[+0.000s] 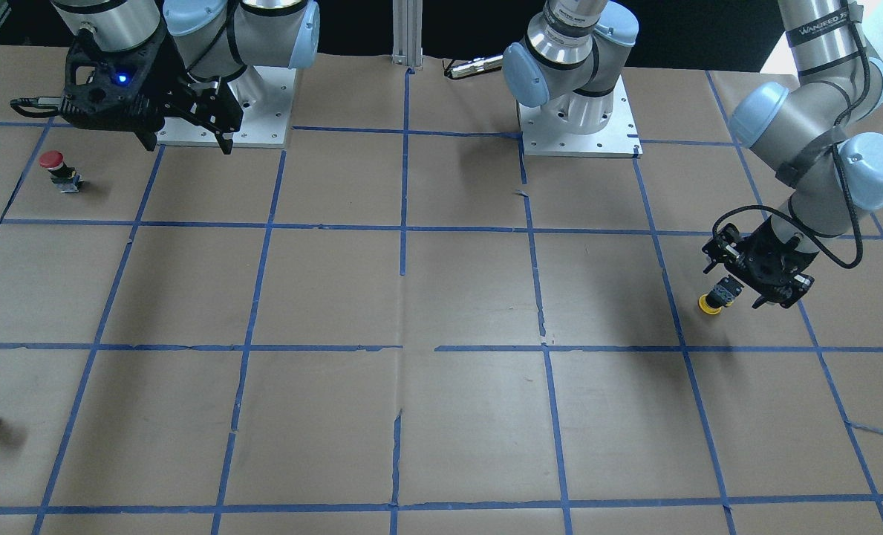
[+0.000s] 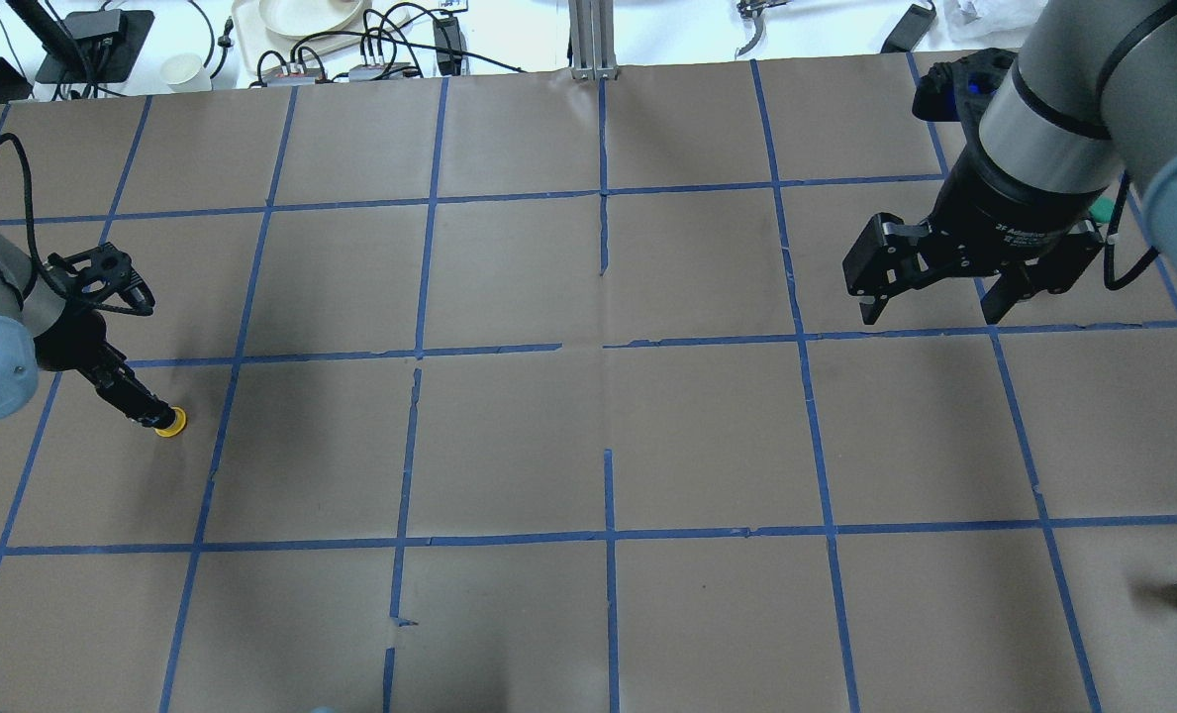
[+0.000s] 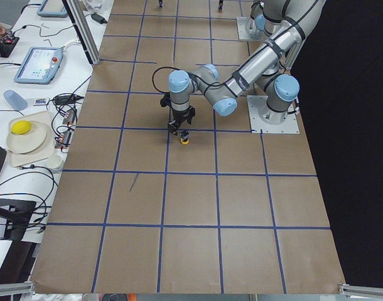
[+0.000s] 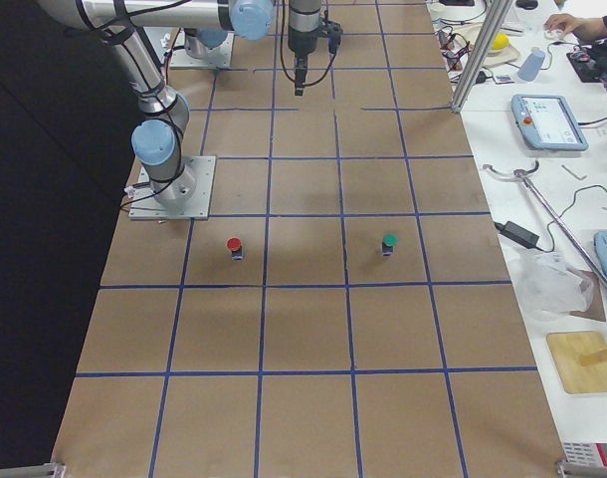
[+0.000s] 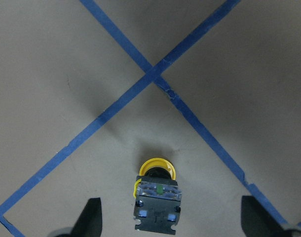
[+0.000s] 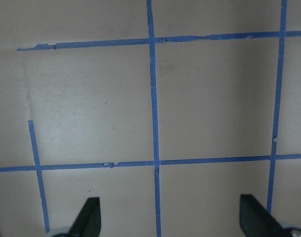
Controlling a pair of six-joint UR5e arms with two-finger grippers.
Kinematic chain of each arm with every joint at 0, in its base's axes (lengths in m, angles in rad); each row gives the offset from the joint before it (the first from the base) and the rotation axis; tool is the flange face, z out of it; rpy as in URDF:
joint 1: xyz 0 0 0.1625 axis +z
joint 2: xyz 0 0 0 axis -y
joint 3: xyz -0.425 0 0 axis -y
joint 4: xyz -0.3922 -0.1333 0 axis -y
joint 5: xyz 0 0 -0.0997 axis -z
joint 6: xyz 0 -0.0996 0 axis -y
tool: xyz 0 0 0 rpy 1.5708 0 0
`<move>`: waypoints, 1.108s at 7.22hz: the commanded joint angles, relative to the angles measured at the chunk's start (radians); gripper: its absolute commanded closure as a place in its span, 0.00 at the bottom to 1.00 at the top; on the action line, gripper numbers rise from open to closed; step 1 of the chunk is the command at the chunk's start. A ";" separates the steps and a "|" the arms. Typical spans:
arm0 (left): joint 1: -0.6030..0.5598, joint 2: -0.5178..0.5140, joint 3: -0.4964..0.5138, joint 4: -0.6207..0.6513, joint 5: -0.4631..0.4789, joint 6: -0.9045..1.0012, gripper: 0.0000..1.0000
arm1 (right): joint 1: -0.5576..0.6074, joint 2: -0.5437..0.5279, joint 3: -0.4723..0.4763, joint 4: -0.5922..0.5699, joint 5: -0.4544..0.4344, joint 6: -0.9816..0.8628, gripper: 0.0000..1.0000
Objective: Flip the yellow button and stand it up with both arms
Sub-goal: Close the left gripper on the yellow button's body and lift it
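**A:** Where's the yellow button [image 5: 157, 197]?

**B:** Between the left claw's [image 5: 170, 211] wide-spread fingers, touching neither. Its cap is down on the tabletop [image 5: 66, 74] and its body points up at the claw.

**A:** And the right claw [image 2: 930, 315]?

**B:** Well apart, spread wide, holding nothing.

**A:** Progress?

**B:** Early, I'd judge: no grip yet, so flipping and standing remain.

Yellow button [image 1: 716, 297]: round yellow cap down on the brown paper [image 1: 456, 290], black-and-grey boxy body uppermost, leaning slightly. Sits inside one taped square, near a blue tape crossing [image 5: 154, 74], robot's left side.
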 commanded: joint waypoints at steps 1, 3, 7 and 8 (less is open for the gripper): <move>0.006 -0.010 -0.007 0.003 0.004 0.029 0.14 | 0.000 0.001 -0.001 -0.002 0.000 -0.001 0.00; 0.009 -0.033 -0.007 0.002 0.030 0.030 0.14 | 0.000 -0.001 -0.001 0.000 0.000 0.000 0.00; 0.035 -0.033 -0.005 0.004 0.042 0.057 0.38 | 0.000 -0.001 -0.001 -0.002 0.000 0.000 0.00; 0.035 -0.032 -0.005 0.004 0.038 0.057 0.54 | 0.000 -0.001 -0.001 -0.002 0.000 0.000 0.00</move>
